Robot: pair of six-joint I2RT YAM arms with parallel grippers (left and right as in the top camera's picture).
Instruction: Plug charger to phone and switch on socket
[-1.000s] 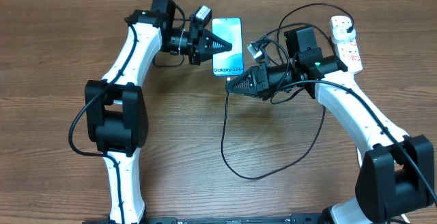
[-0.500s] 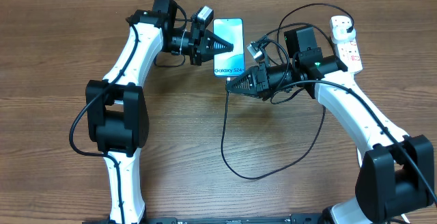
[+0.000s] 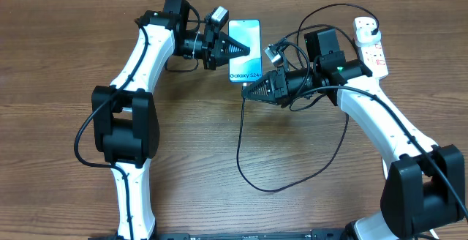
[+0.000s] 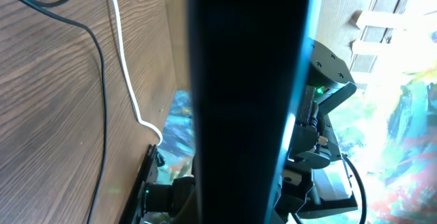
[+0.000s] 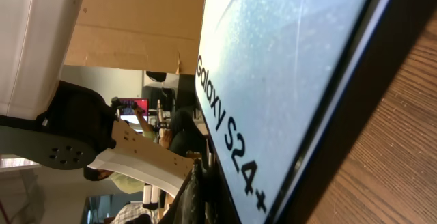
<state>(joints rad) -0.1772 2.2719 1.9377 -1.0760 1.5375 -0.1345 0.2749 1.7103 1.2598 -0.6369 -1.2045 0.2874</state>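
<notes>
The phone (image 3: pixel 243 31), its light blue screen reading "Galaxy S24+", is held up above the back middle of the table. My left gripper (image 3: pixel 252 48) reaches in from the left and is shut on the phone, one finger across the screen. In the left wrist view the phone (image 4: pixel 246 80) fills the middle as a dark edge-on band. My right gripper (image 3: pixel 246 91) is shut on the charger's connector tip at the phone's near end. The charger's black cable (image 3: pixel 240 145) loops across the table toward the white socket (image 3: pixel 373 50) at the back right. The screen (image 5: pixel 273 67) fills the upper middle of the right wrist view.
Black cables bunch around the right arm's wrist (image 3: pixel 300 86). A thin white cable (image 4: pixel 123 60) and a black one (image 4: pixel 92 39) lie on the wood at the table's right side. The table's back edge runs just behind the phone and socket.
The left gripper and the phone shifted slightly to the right early on. Nothing has moved since; the right arm held still.
</notes>
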